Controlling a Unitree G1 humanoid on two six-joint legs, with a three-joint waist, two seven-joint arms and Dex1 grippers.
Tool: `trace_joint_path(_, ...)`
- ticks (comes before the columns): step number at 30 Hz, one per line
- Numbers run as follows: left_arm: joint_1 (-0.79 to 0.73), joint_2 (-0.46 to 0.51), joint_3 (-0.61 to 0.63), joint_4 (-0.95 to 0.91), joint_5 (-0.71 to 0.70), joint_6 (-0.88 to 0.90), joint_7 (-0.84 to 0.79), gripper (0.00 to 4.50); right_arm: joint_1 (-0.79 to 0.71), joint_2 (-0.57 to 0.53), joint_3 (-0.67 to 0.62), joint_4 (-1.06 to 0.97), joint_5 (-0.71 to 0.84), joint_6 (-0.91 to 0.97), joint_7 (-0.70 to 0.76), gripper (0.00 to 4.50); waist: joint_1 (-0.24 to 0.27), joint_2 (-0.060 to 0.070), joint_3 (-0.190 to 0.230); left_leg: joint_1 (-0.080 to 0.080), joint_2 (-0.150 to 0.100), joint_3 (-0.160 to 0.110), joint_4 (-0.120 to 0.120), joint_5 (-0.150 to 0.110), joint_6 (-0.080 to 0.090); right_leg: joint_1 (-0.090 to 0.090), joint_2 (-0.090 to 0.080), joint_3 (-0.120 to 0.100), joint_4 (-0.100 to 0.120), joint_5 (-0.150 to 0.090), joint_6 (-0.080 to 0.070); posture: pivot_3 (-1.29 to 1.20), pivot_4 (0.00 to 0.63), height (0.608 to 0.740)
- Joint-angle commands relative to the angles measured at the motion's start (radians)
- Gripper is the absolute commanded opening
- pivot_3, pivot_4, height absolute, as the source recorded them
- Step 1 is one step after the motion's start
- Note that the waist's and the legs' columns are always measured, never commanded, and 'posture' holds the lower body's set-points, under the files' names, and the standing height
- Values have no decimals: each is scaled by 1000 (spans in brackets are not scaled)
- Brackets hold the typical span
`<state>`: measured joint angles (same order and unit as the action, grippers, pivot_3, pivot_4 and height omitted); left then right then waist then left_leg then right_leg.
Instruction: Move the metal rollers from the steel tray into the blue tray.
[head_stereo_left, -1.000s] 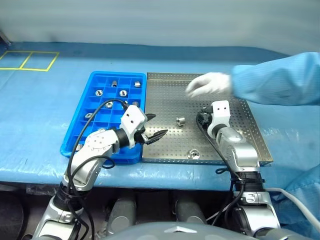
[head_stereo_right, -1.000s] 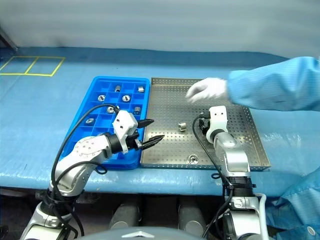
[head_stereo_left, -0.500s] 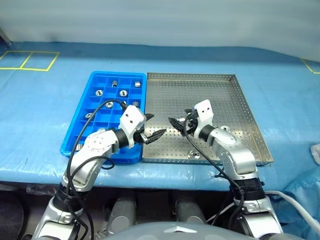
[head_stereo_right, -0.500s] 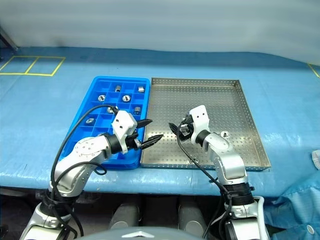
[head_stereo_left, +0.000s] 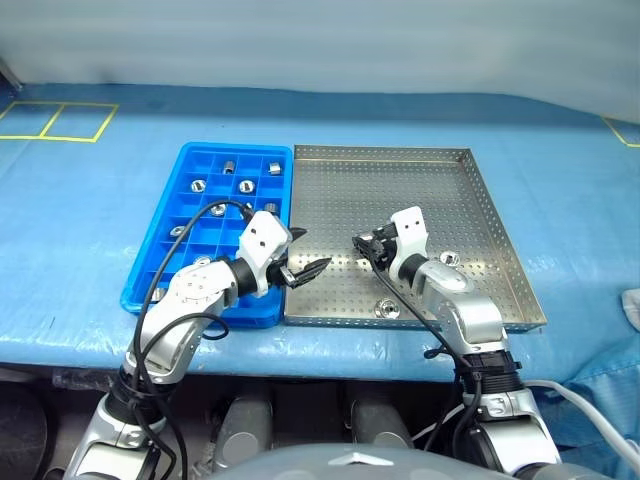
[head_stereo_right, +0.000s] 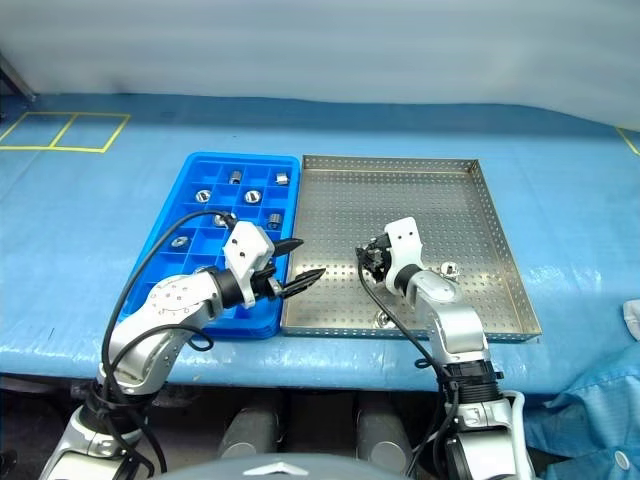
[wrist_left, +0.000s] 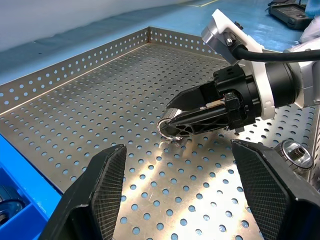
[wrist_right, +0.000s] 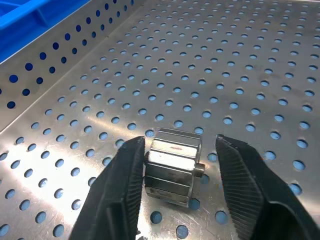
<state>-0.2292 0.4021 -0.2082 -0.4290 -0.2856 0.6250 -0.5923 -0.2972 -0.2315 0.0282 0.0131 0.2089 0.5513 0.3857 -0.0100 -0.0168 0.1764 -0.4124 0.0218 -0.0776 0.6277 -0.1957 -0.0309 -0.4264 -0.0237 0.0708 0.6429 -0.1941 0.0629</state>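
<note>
- My right gripper (wrist_right: 175, 175) brackets a ribbed, shiny metal roller (wrist_right: 173, 165) on the perforated steel tray (head_stereo_left: 420, 185); one ridged black pad touches it, the other stands just off.
- My left gripper (head_stereo_left: 310, 252) hangs spread over that tray's edge beside the gridded blue tray (head_stereo_left: 160, 250); silver rollers sit in its far compartments.

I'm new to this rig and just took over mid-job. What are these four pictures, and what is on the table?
The two wide pictures come from the robot's head, looking down over both arms. The close-ups come from a camera on each wrist. On the blue-covered table lie the blue tray, with several metal rollers in its compartments, and the perforated steel tray. The right gripper has its fingers around one roller lying on the steel tray. The left gripper hangs open and empty beside it.
</note>
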Motion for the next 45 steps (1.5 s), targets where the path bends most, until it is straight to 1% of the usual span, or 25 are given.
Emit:
trace_joint_path(1, -2, 6, 3, -8, 2, -9, -1, 3642, -19, 2, -19, -32, 8, -21, -5, 2264, 0, 0, 0, 0, 0, 0, 0, 0, 0, 0, 0, 0, 0, 0, 0, 141, 150, 740)
trace_joint_path(3, -3, 5, 3, -6, 2, -10, 0, 3642, -18, 4, -24, -33, 12, -19, -8, 2264, 0, 0, 0, 0, 0, 0, 0, 0, 0, 0, 0, 0, 0, 0, 0, 140, 150, 740)
trace_joint_path(6, -2, 6, 4, -4, 4, -12, 1, 3642, -11, -4, -16, -55, 12, -16, -1, 1353, 0, 0, 0, 0, 0, 0, 0, 0, 0, 0, 0, 0, 0, 0, 0, 140, 150, 740)
trace_joint_path(7, -3, 6, 4, -3, 4, -13, 1, 3642, -13, -3, -16, -61, 10, -18, -6, 1228, 0, 0, 0, 0, 0, 0, 0, 0, 0, 0, 0, 0, 0, 0, 0, 139, 150, 740)
trace_joint_path(9, -2, 7, 7, -2, 3, -13, 1, 3642, -18, -6, -14, -70, 6, -21, -8, 793, 0, 0, 0, 0, 0, 0, 0, 0, 0, 0, 0, 0, 0, 0, 0, 140, 150, 740)
trace_joint_path(13, 5, 12, 19, -13, -2, -10, 4, 3642, -28, -7, -9, -90, 4, -25, -6, 793, 0, 0, 0, 0, 0, 0, 0, 0, 0, 0, 0, 0, 0, 0, 0, 145, 150, 740)
trace_joint_path(16, 26, 25, 52, -50, -6, 4, 21, 3642, -42, -1, -1, -129, 28, -25, 22, 793, -1, 0, 0, 0, 0, 0, 0, 0, 0, 0, 0, 0, 0, 0, 0, 158, 150, 740)
trace_joint_path(22, 110, 75, 174, -155, 18, 95, 134, 3642, -94, 26, 53, -197, 73, -7, 87, 793, 2, 1, 0, 0, 1, 0, -1, 0, 0, -1, 1, 0, 1, -1, -1, 206, 150, 740)
trace_joint_path(25, 132, 92, 211, -183, 43, 164, 200, 3642, -120, 42, 87, -200, 79, -2, 105, 793, 8, 1, 0, 0, 1, -1, -1, 0, 0, -1, 1, -1, 1, -1, -1, 235, 150, 740)
trace_joint_path(27, 161, 140, 206, -206, 116, 227, 256, 3642, -160, 74, 127, -158, 70, -9, 113, 793, 13, 0, 1, 0, 1, -1, -1, 0, 0, -1, 1, -1, 0, -1, -1, 264, 150, 740)
trace_joint_path(28, 174, 138, 222, -224, 113, 245, 267, 3642, -181, 92, 145, -128, 63, -16, 114, 793, 13, 0, 1, 0, 1, -1, -1, 0, 0, -1, 1, -1, 1, -1, -1, 271, 150, 740)
trace_joint_path(31, 203, 116, 262, -274, 82, 276, 279, 3642, -230, 132, 187, -52, 46, -38, 131, 793, 28, 0, 1, 0, 2, -1, -2, 0, 0, -1, 1, -2, 1, -1, -2, 307, 150, 740)
trace_joint_path(33, 225, 111, 279, -292, 97, 298, 305, 3642, -261, 159, 206, 5, 32, -58, 137, 793, 45, 0, 1, 0, 2, -1, -3, 0, 0, -1, 1, -2, 1, -1, -2, 330, 150, 740)
trace_joint_path(38, 247, 52, 342, -301, 115, 317, 388, 3642, -329, 219, 223, 162, 3, -128, 142, 793, 76, 0, 1, 0, 2, -2, -5, 0, 0, -2, 1, -3, 0, -2, -3, 374, 150, 740)
trace_joint_path(45, 266, 7, 334, -318, 114, 295, 402, 3642, -408, 266, 205, 360, -36, -221, 138, 793, 111, 0, 1, 0, 2, -2, -6, 0, -1, -2, 1, -3, 0, -2, -4, 405, 150, 740)
